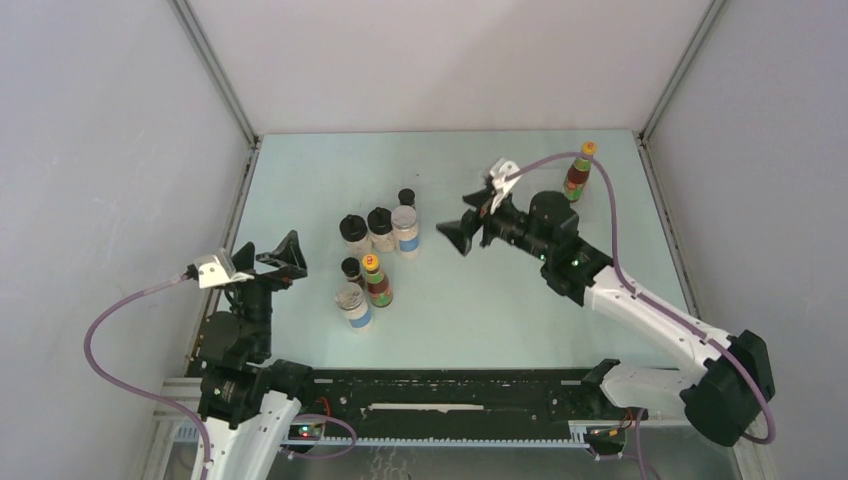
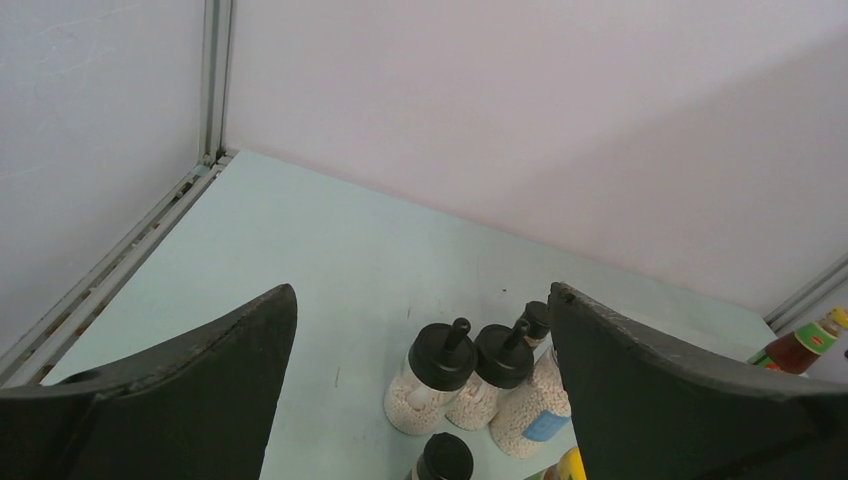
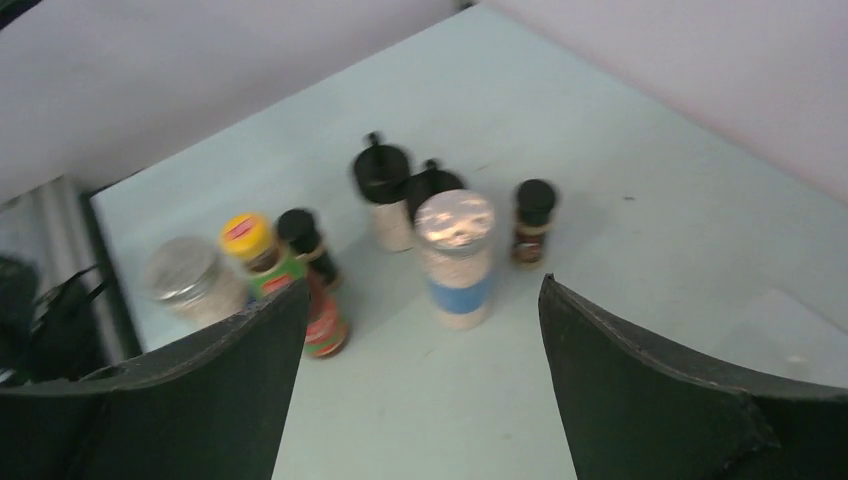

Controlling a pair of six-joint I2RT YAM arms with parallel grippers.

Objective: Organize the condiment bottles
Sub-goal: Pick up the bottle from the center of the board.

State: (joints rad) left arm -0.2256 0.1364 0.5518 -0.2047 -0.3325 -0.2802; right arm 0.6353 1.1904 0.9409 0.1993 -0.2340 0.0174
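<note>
Right wrist: condiment bottles (image 3: 455, 255) ahead, well beyond wide-spread jaws

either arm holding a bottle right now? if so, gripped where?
Nothing is held. The left gripper and the right gripper are both open and empty, and neither touches the condiment bottles on the table.

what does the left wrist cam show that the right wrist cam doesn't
Only the left wrist: the lone red sauce bottle off by the far corner. Only the right wrist: the grey-lidded jar at the left end of the group. Both: the two black-lidded jars and the blue-labelled jar beside them.
</note>
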